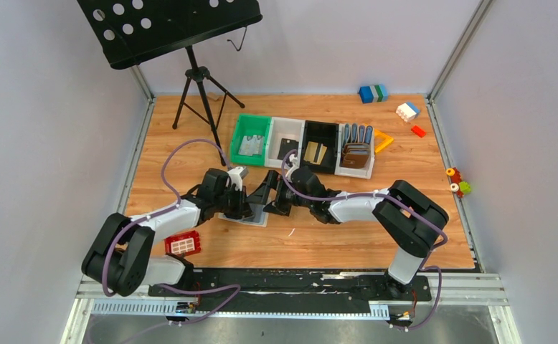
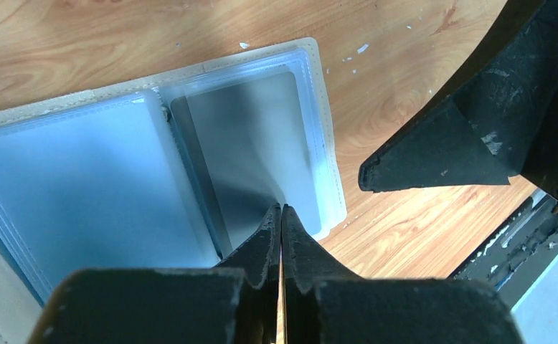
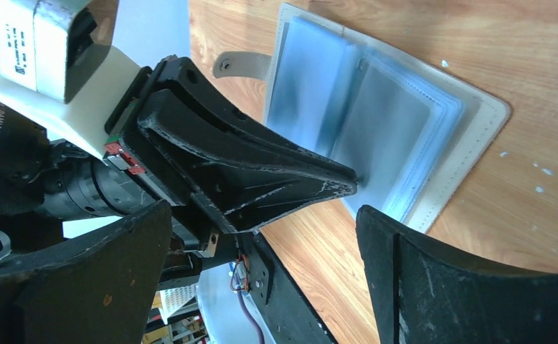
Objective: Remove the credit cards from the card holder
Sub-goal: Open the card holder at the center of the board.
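left gripper (image 2: pixel 281 212): pinched, tips on card holder (image 2: pixel 328 122) | right gripper (image 3: pixel 262 215): spread wide

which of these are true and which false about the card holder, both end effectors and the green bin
1. The card holder lies open on the table. True.
2. The left end effector is wide open. False: it is shut, tips together on a clear sleeve.
3. The right end effector is open. True.
4. The green bin is empty. False: silvery grey cards lie in it.
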### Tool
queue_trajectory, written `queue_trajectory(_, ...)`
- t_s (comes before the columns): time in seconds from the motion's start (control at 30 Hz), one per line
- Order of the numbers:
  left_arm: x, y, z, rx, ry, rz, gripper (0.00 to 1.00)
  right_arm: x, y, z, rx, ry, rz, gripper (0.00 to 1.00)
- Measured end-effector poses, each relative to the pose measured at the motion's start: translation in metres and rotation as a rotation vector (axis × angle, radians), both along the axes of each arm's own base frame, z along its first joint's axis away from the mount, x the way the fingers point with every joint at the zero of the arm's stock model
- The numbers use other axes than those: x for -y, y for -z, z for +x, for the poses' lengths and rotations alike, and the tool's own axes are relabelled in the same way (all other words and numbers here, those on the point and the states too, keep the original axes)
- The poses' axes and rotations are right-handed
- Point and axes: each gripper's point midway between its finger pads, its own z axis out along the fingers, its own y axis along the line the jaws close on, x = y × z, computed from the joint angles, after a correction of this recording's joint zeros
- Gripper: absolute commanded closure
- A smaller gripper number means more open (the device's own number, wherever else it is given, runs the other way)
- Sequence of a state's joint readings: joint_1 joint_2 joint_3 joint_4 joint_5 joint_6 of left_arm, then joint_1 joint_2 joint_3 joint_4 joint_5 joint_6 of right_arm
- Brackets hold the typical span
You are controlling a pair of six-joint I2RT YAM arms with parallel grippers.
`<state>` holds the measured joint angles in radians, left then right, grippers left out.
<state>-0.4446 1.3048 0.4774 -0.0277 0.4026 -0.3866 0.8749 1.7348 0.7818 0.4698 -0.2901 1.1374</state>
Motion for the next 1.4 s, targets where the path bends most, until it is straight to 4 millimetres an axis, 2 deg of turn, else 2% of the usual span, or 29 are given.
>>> queue_trajectory(0.07, 0.000, -0.001, 0.001, 0.001, -0.003, -0.003, 0.87, -0.001, -0.003, 0.001, 0.005, 0.000, 0.010, 0.00)
queue_trajectory(0.2, -0.005, -0.006, 0.000, 0.021, -0.017, 0.015, 0.58, 0.003, 0.006, 0.000, -0.006, 0.010, -0.029, 0.02)
queue_trajectory(0.3, -0.012, -0.015, 0.000, 0.065, -0.039, 0.049, 0.37, 0.014, 0.014, 0.000, -0.017, 0.037, -0.097, 0.02)
queue_trajectory(0.4, -0.014, -0.026, -0.002, 0.124, -0.051, 0.091, 0.14, 0.024, 0.010, 0.002, 0.000, 0.067, -0.136, 0.02)
queue_trajectory(0.47, -0.018, -0.030, -0.003, 0.145, -0.061, 0.127, 0.02, 0.032, 0.004, 0.003, 0.022, 0.090, -0.153, 0.01)
queue_trajectory(0.5, -0.020, -0.032, -0.002, 0.152, -0.074, 0.148, 0.00, 0.037, 0.001, 0.003, 0.032, 0.101, -0.163, 0.01)
queue_trajectory(0.6, -0.037, -0.038, 0.007, 0.182, -0.150, 0.215, 0.00, 0.048, -0.001, 0.003, 0.056, 0.119, -0.208, 0.02)
queue_trajectory(0.77, -0.077, -0.048, 0.028, 0.220, -0.332, 0.272, 0.00, 0.068, 0.018, 0.000, 0.053, 0.127, -0.386, 0.02)
queue_trajectory(0.87, -0.100, -0.051, 0.038, 0.233, -0.431, 0.303, 0.00, 0.071, 0.019, -0.004, 0.065, 0.115, -0.450, 0.02)
queue_trajectory(1.0, -0.118, -0.047, 0.044, 0.219, -0.500, 0.333, 0.01, 0.074, 0.022, -0.006, 0.068, 0.101, -0.482, 0.03)
queue_trajectory(1.13, -0.123, -0.038, 0.048, 0.181, -0.513, 0.323, 0.10, 0.075, 0.033, -0.008, 0.058, 0.082, -0.516, 0.06)
queue_trajectory(1.27, -0.114, -0.024, 0.049, 0.124, -0.477, 0.292, 0.21, 0.067, 0.040, -0.006, 0.043, 0.056, -0.526, 0.14)
queue_trajectory(1.4, -0.105, -0.010, 0.046, 0.057, -0.437, 0.255, 0.27, 0.059, 0.040, -0.006, 0.032, 0.042, -0.515, 0.14)
